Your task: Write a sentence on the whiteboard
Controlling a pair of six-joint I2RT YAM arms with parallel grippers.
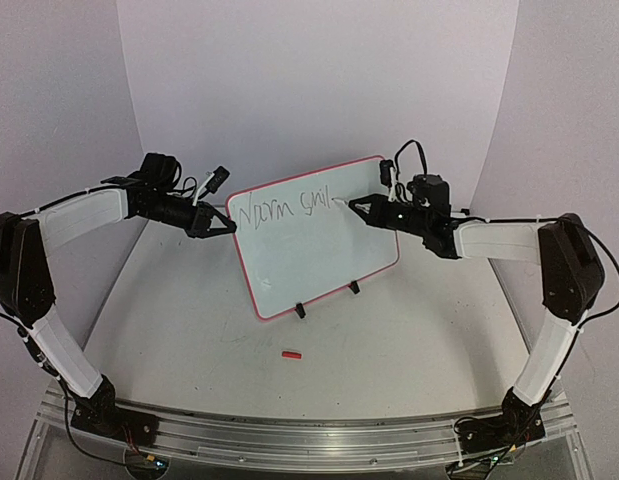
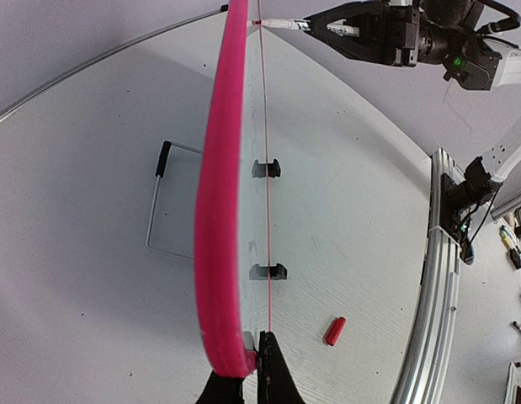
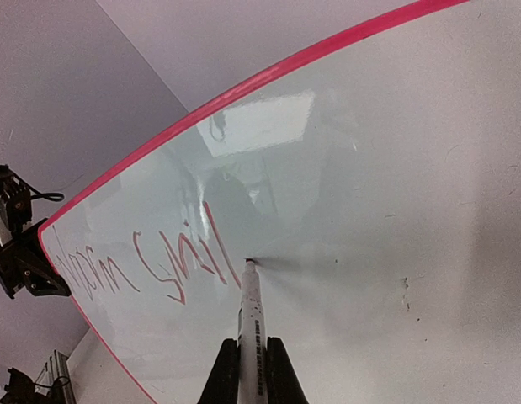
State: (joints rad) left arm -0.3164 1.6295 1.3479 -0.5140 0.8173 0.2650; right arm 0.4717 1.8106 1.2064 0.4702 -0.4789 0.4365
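The whiteboard, white with a pink-red rim, stands tilted on two black clip feet at the table's middle. My left gripper is shut on its left edge; in the left wrist view the rim runs edge-on into the gripper. My right gripper is shut on a white marker. The marker tip touches the board just right of the writing. The sentence is a thin reddish scrawl along the upper part, reading roughly "Norm smil".
A small red marker cap lies on the table in front of the board, also in the left wrist view as the cap. A wire stand lies behind the board. An aluminium rail runs along the near edge. Backdrop walls close the back.
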